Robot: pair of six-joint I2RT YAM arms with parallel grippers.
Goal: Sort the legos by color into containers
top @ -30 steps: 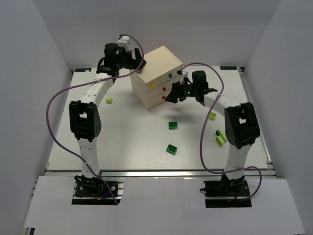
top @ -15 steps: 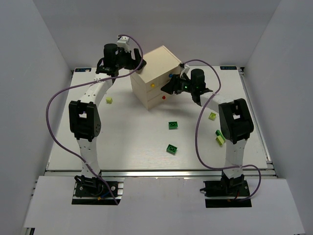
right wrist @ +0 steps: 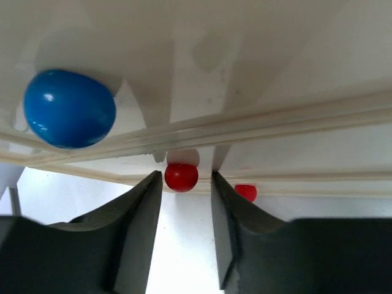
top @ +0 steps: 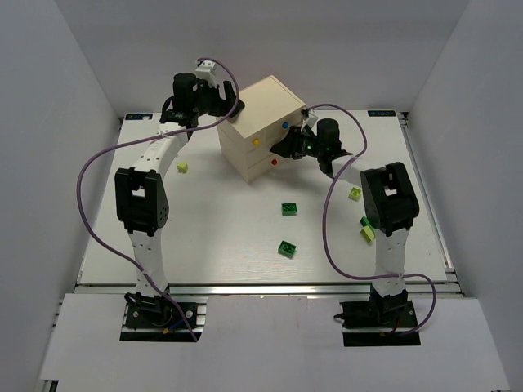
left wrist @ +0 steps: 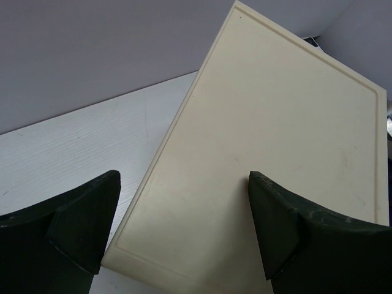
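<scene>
Nothing looks sorted yet: at the left a yellow-green brick (top: 182, 167) lies loose on the counter (top: 221, 237), and the left hand (left wrist: 182, 184) hangs spread wide and empty at the back corner of the cream chest (top: 260, 102), whose drawers all appear shut. At the chest's front the right hand (top: 283, 150) is about a third open, its fingers (right wrist: 138, 233) flanking the red knob (right wrist: 181, 176) with slim gaps, so it has no grip. Further right, a green brick (top: 289, 210), a second green brick (top: 287, 248), a lime brick (top: 355, 193) and a small cluster (top: 368, 229) wait on the counter, so all the sorting remains.
</scene>
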